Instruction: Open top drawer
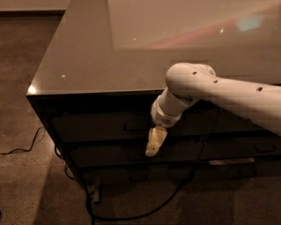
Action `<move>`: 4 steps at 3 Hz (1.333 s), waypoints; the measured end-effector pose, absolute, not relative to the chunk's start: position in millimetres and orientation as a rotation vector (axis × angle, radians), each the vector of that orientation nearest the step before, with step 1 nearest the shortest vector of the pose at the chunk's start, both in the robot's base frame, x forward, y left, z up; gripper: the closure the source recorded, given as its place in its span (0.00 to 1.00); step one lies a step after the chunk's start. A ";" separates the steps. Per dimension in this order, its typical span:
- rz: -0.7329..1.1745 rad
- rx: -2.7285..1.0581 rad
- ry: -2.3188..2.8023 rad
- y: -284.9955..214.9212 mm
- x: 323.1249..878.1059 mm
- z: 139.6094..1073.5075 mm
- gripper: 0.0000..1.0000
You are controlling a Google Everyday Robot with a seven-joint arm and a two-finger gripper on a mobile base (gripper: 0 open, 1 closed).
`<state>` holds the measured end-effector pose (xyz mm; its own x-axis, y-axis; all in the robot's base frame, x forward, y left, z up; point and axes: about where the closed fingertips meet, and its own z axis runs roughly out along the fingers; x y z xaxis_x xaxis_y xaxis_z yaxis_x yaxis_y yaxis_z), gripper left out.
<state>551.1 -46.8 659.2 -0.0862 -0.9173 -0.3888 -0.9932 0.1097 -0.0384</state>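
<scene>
The top drawer [98, 125] is the dark glossy front just under the cabinet's top edge, on the left column. It sits flush with the cabinet. Its slim handle [135, 124] shows faintly at the centre. My gripper [154, 143] is pale and points down in front of the drawer fronts. It hangs just right of and slightly below the handle, over the seam between the top drawer and the drawer beneath. I cannot tell whether it touches the handle. My white arm [225, 95] reaches in from the right, over the front edge of the top.
The cabinet has a glossy reflective top [131, 46]. A lower drawer [107, 156] lies beneath and further dark drawers [253, 144] to the right. Black cables [131, 214] run on the floor below the cabinet, another cable [18, 149] at the left.
</scene>
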 end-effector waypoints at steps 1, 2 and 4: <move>0.322 -1.839 2.111 -54.0 558.8 651.3 0.00; 0.333 -1.832 2.137 -53.6 557.1 637.2 0.18; 0.335 -1.835 2.139 -53.6 555.4 647.4 0.65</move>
<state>555.4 -53.6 647.4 -0.1371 -0.9171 -0.3743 -0.9876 0.1556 -0.0195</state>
